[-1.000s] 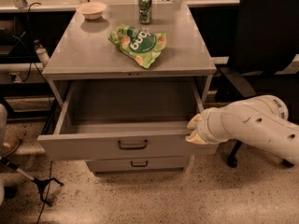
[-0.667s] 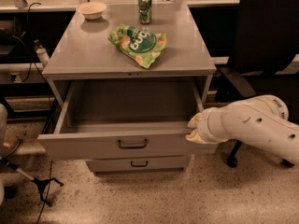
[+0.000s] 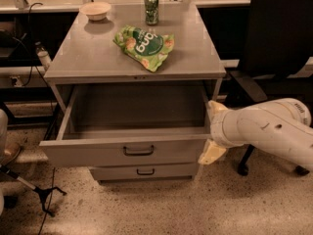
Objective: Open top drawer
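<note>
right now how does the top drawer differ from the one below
The top drawer is pulled out, the lower drawer shut. The top drawer's front is taller than the lower drawer's. Both grey, dark bar handles. The gripper sits at the top drawer's right corner.

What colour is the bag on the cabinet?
The bag is green with white lettering, camera view. The gripper is at the right front corner of the top drawer.

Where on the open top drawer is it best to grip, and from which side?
On the top drawer, take the dark bar handle from the front: it lies level, centred on the front panel. The tool is at the drawer's right front corner.
</note>
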Motion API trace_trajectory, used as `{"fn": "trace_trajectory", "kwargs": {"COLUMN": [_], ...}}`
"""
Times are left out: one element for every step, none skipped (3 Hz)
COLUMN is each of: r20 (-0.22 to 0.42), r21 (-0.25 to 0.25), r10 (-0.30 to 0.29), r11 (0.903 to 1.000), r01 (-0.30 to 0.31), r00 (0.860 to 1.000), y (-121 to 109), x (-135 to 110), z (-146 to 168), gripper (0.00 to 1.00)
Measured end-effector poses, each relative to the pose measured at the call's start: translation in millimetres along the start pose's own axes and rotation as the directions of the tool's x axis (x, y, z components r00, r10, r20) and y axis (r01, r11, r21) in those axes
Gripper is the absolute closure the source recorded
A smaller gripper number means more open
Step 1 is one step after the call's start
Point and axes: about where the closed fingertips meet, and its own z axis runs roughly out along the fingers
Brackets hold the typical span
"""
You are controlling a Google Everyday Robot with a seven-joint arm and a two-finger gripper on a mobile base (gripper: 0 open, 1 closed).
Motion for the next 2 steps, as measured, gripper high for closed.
{"fn": "trace_trajectory", "kwargs": {"r20": [-0.024,-0.076], "r21": [0.095,0.182], "r10": [0.057,0.151], "r11": [0.994,0.974], "r01": [-0.054,-0.135], "r00": [0.998,0.986], "y": [-51.5,-119.0], "x": [43.4,100.1], "z": [-39.7,-85.7], "gripper": [0.0,0.0]}}
